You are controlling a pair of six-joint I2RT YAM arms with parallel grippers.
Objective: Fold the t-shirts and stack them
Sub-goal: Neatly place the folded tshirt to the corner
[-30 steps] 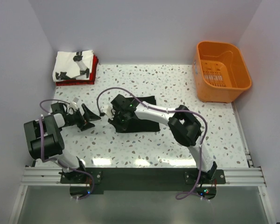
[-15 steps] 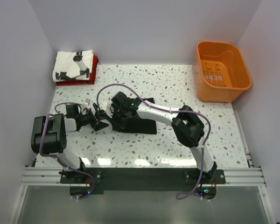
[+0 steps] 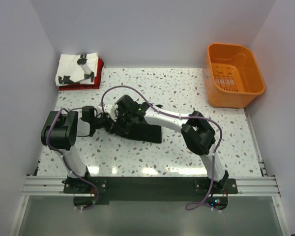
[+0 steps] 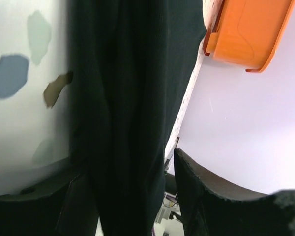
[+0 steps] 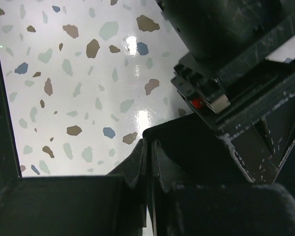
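Observation:
The black t-shirt [image 3: 146, 132] lies folded mid-table. My left gripper [image 3: 107, 124] has reached its left edge. In the left wrist view the black t-shirt [image 4: 132, 98] hangs between the jaws of the left gripper [image 4: 128, 162], which is open, with a gap beside the right finger [image 4: 211, 196]. My right gripper [image 3: 122, 121] sits over the shirt's left part. In its wrist view the right gripper [image 5: 150, 145] is shut, and the black shirt's edge is pinched between its fingertips. The white printed t-shirt [image 3: 77, 69] lies folded on the red t-shirt [image 3: 96, 78] at the back left.
An orange basket [image 3: 234, 73] stands at the back right and shows in the left wrist view as well [image 4: 246, 29]. The speckled table [image 3: 177, 93] ends at walls on the left, back and right. The left arm's body [image 5: 236, 73] is close to the right wrist.
My left gripper has swung right from the bare table to the black shirt's left edge, its jaws now around the cloth and narrower. The right gripper has shifted slightly left, still shut.

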